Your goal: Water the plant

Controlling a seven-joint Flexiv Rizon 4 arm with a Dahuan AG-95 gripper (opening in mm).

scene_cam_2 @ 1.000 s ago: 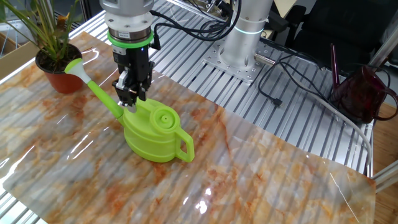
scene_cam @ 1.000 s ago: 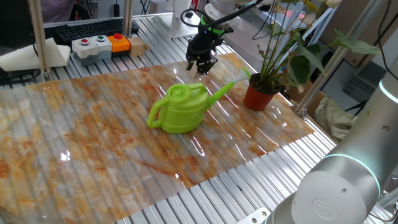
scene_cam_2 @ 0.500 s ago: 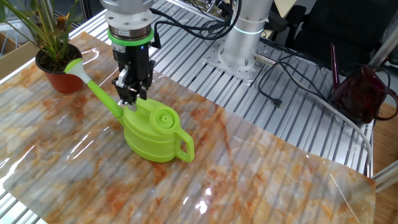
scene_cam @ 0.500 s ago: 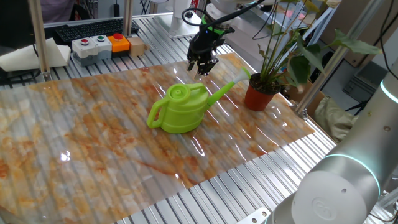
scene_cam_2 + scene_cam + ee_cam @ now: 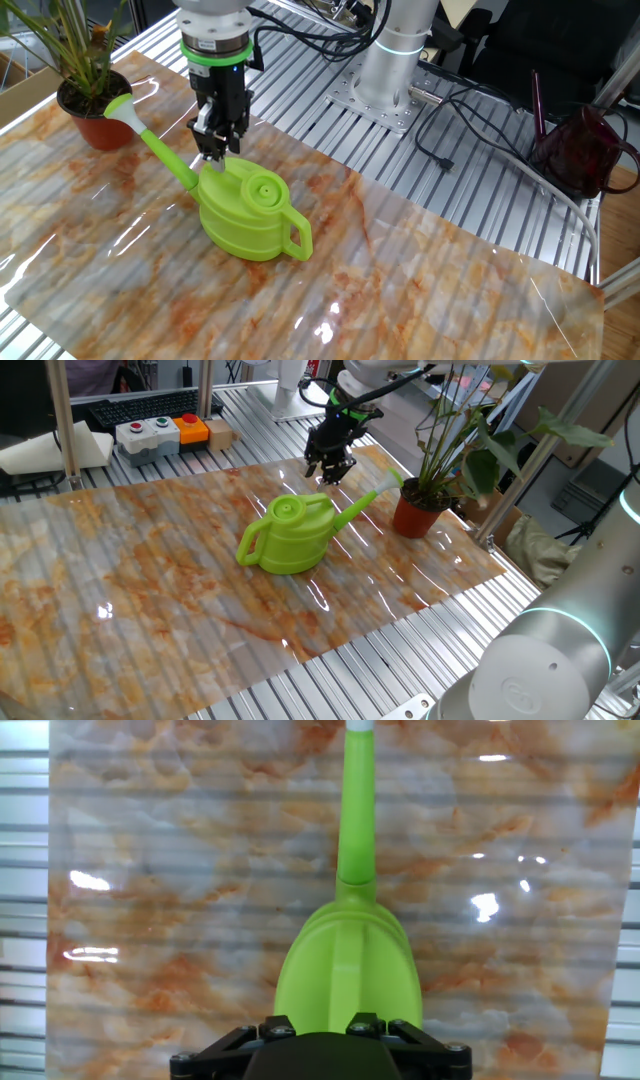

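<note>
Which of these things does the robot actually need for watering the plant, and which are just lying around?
Needed for the job:
- the plant in its red pot
- the green watering can
- the claw, hanging above the can, empty

Just lying about:
- the button box
- the keyboard
- the dark red watering can

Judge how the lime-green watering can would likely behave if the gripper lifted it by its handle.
The watering can looks like moulded plastic, so probably stiff and light when empty. Any water inside is hidden, so its weight is uncertain. Its long spout reaches out toward the plant opposite the handle, so it may tilt spout-down. The glossy surface could slip between the gripper's fingers.
</note>
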